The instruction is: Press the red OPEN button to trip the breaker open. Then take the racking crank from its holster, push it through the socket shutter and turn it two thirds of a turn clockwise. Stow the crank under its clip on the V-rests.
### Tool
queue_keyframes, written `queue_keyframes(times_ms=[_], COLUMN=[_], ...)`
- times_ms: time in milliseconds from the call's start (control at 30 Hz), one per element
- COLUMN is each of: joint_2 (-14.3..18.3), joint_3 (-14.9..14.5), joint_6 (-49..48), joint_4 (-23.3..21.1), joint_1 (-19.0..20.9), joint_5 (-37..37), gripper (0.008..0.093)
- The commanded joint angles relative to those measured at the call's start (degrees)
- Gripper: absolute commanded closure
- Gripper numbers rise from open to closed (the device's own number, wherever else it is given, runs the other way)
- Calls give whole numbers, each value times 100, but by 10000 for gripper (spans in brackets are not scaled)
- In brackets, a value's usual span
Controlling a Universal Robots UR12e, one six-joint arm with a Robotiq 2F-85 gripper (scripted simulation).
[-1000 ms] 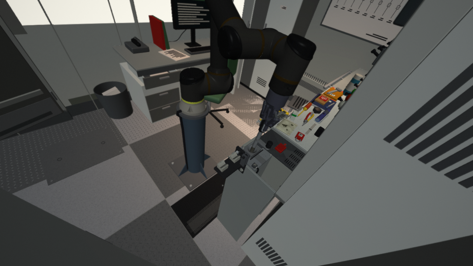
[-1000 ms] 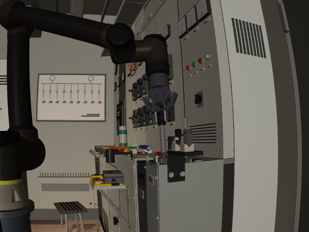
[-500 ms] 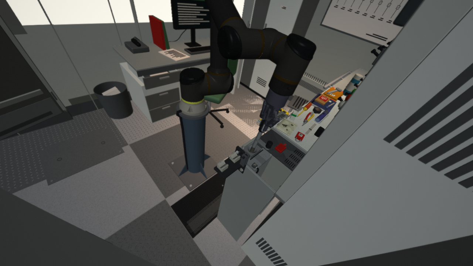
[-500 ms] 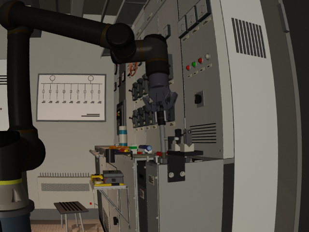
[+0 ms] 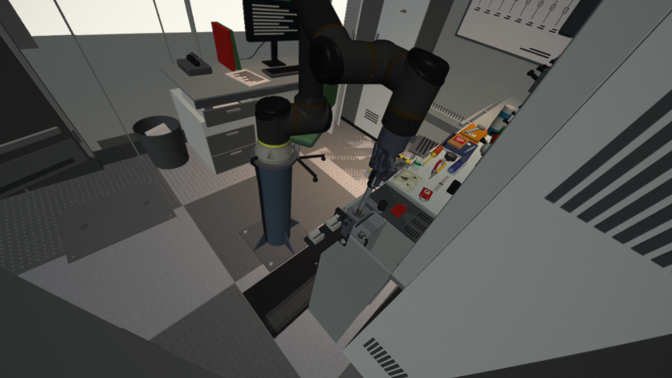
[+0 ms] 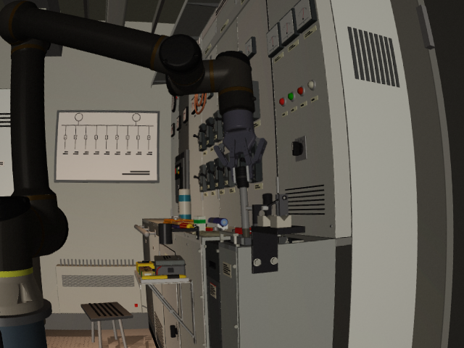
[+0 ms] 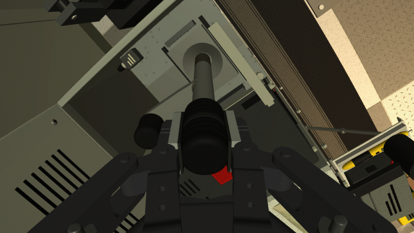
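Note:
On the top face of the breaker cubicle, the racking crank (image 7: 203, 87) stands upright with its grey shaft down in the round socket (image 7: 202, 59), and my gripper (image 7: 204, 136) is closed around its black ribbed handle (image 6: 241, 176). The red OPEN button (image 5: 399, 209) sits on the same face just beyond the socket, partly hidden behind the handle in the wrist camera. The V-rests with their clip (image 6: 276, 217) sit on a black bracket (image 5: 329, 230) at the cubicle's front edge, beside the socket. A black knob (image 5: 382, 205) stands between socket and button.
The tall grey switchgear cabinet (image 6: 337, 131) rises right behind the work face. A bench with hand tools (image 5: 446, 160) lies further along, and a small shelf with a yellow-and-black meter (image 6: 165, 268) juts out below. The arm's pedestal (image 5: 275, 202) stands on the floor.

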Motion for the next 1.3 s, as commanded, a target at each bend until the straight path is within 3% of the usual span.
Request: queue_keyframes(times_ms=[0, 400, 1267], joint_2=[-6, -6, -7], joint_3=[-14, -14, 11], joint_6=[5, 5, -77], joint_4=[-7, -7, -22], joint_1=[3, 3, 3], joint_5=[6, 6, 7], gripper=[664, 80, 80])
